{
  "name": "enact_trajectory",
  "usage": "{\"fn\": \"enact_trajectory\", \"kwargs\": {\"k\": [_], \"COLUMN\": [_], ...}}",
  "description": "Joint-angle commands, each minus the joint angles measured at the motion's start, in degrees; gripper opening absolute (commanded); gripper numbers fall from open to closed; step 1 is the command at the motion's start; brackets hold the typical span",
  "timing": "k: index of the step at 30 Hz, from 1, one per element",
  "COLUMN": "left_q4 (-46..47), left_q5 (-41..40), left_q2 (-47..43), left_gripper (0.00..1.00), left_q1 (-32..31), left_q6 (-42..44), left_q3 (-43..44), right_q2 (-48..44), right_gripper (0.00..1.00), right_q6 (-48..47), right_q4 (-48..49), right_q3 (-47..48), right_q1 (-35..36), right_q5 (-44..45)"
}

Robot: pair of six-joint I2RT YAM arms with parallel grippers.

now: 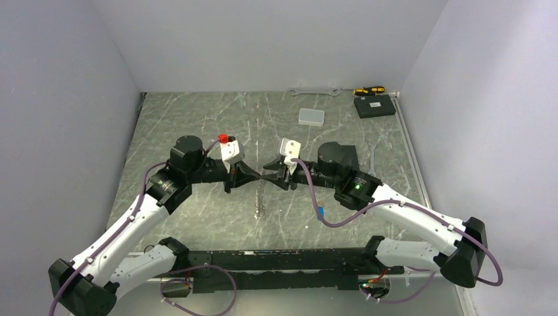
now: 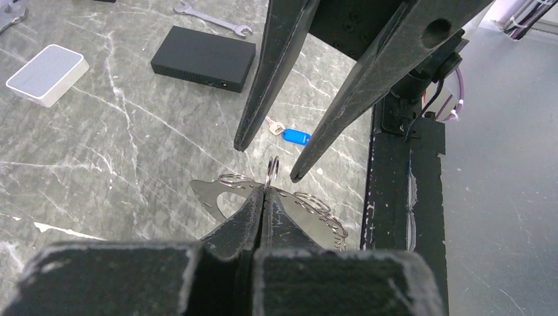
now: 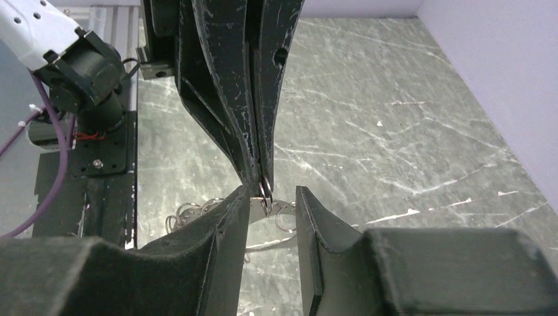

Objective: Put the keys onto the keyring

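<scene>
Left wrist, flat shiny keyring (image 2: 212,192), blue-tagged keys (image 2: 293,136)

keyring (image 3: 265,191) pinched in my left pincer (image 3: 256,176), sitting between the spread fingers of my right pincer (image 3: 272,189), open table (image 3: 395,131) beyond, base rail (image 1: 296,253) behind

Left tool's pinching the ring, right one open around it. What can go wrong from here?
1. The left tool grips the keyring only at its very tips; a nudge may twist or drop it.
2. The open right tool straddles those tips; closing could strike them.
3. The keys lie unheld on the table beside the black rail, perhaps awkward to reach.
</scene>
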Motion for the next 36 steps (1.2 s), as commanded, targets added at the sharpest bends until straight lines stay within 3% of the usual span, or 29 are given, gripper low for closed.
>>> {"fn": "enact_trajectory", "kwargs": {"k": [1, 6, 11, 24, 27, 36], "left_q4": [1.1, 0.7, 0.6, 0.5, 0.7, 0.8], "left_q5": [0.8, 0.6, 0.7, 0.6, 0.6, 0.4], "left_q2": [-0.3, -0.1, -0.1, 0.1, 0.1, -0.3], "left_gripper": [0.0, 0.0, 0.0, 0.0, 0.0, 0.0], "left_q1": [0.0, 0.0, 0.0, 0.0, 0.0, 0.0], "left_q6": [1.3, 1.6, 1.7, 2.0, 2.0, 2.4], "left_q3": [2.6, 2.7, 2.7, 2.7, 2.6, 2.4], "right_q2": [0.0, 0.4, 1.3, 1.5, 1.6, 0.1], "right_gripper": [0.34, 0.34, 0.22, 0.13, 0.01, 0.0], "right_q6": [-2.0, -2.6, -2.6, -2.0, -1.6, 1.2], "right_q4": [-1.2, -3.2, -2.7, -1.8, -1.8, 5.1], "right_q3": [2.3, 2.2, 2.2, 1.8, 1.6, -2.6], "right_q1": [0.2, 0.2, 0.2, 0.2, 0.2, 0.2], "right_q5": [1.0, 1.6, 1.5, -0.4, -1.7, -2.4]}}
